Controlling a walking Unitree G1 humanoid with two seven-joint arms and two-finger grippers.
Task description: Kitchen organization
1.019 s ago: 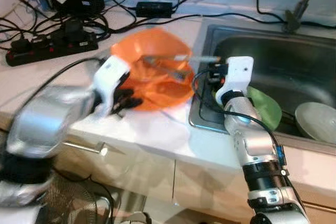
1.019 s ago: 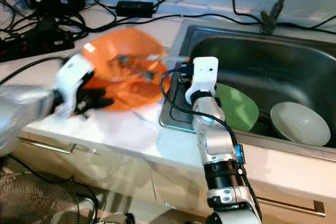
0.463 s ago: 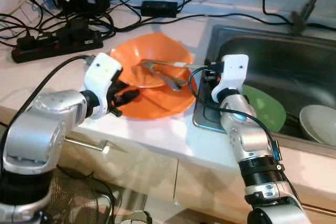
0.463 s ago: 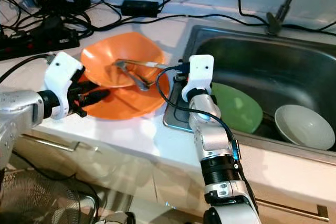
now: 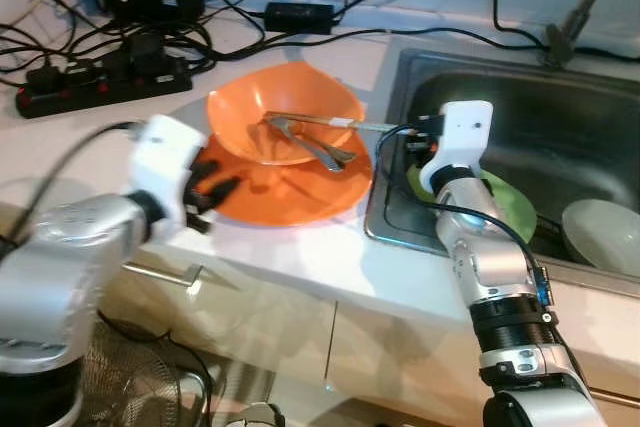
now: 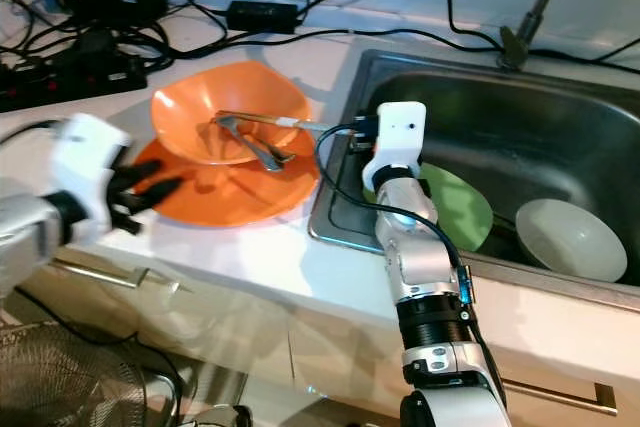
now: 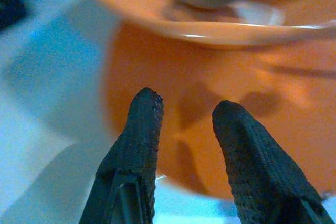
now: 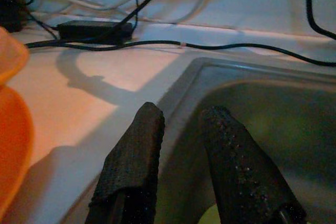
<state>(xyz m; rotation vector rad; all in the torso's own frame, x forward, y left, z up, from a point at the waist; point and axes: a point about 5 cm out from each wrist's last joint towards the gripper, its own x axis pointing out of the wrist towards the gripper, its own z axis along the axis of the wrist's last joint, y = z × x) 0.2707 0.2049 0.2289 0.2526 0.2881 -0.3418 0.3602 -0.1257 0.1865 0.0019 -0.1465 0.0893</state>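
An orange bowl (image 5: 285,122) sits on an orange plate (image 5: 290,187) on the white counter, left of the sink. Metal cutlery (image 5: 312,142) lies in the bowl, one handle reaching toward the sink. My left gripper (image 5: 215,179) hovers at the plate's near-left edge; in the left wrist view its fingers (image 7: 139,129) stand open with nothing between them, the plate (image 7: 252,119) just ahead. My right gripper (image 5: 418,139) is open and empty over the sink's left rim (image 8: 178,85). In the sink lie a green plate (image 5: 505,207) and a white bowl (image 5: 605,232).
Power strips and tangled black cables (image 5: 110,57) crowd the back left of the counter (image 5: 300,257). A black adapter (image 5: 300,15) lies behind the bowl. The tap stem (image 5: 575,7) rises behind the steel sink (image 5: 560,117). A fan grille (image 5: 150,387) stands on the floor below.
The left gripper has let go of the orange plate's edge and drawn away to the left. Plate and bowl now rest still. The right gripper shifted slightly toward the sink.
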